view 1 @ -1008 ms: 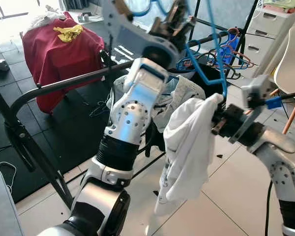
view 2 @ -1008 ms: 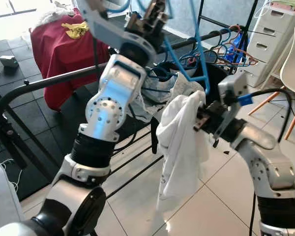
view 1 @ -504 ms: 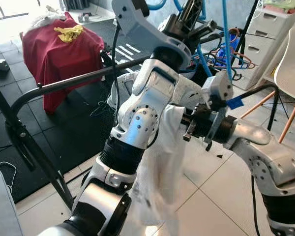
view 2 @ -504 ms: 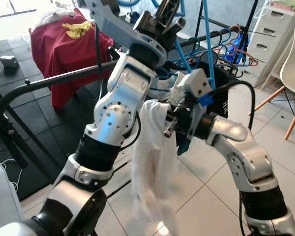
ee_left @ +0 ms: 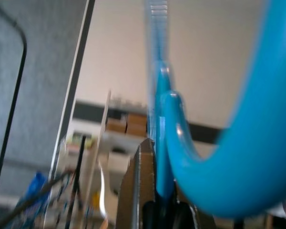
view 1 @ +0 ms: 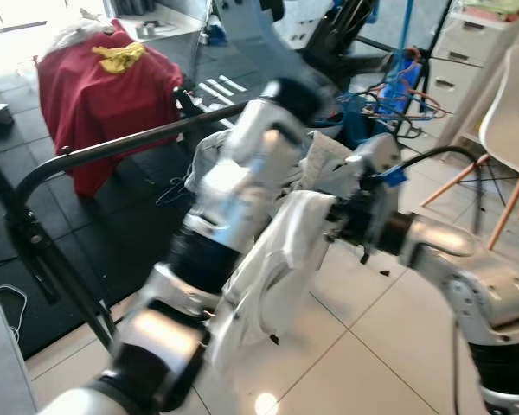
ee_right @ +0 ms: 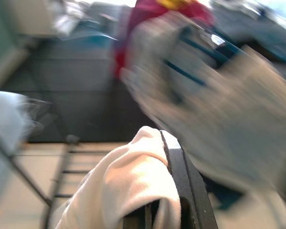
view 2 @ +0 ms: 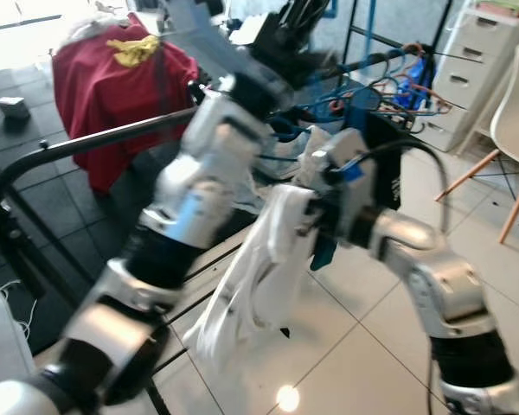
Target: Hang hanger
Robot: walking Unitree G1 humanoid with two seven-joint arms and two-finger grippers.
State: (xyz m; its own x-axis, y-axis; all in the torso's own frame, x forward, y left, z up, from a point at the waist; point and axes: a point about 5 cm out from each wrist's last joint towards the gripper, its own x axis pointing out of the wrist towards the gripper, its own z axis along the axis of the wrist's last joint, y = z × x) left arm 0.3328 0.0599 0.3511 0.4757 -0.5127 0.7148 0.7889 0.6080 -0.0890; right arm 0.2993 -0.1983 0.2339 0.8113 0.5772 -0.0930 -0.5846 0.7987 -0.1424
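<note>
With the left gripper (ee_left: 155, 202) pinched tight on the blue hanger (ee_left: 219, 157) high above the rail (view 1: 130, 147) and the right gripper (ee_right: 157, 210) clamping the white shirt (view 1: 277, 259) below it, a snag could pull the shirt off.

Red-draped table (view 1: 95, 95), white drawers (view 1: 471, 65), white chair (view 1: 512, 112).

No readable text, labels, brands or numbers anywhere. Much blurred by motion. Faint pale marks on dark cloth (view 2: 389, 186), too small to read.
</note>
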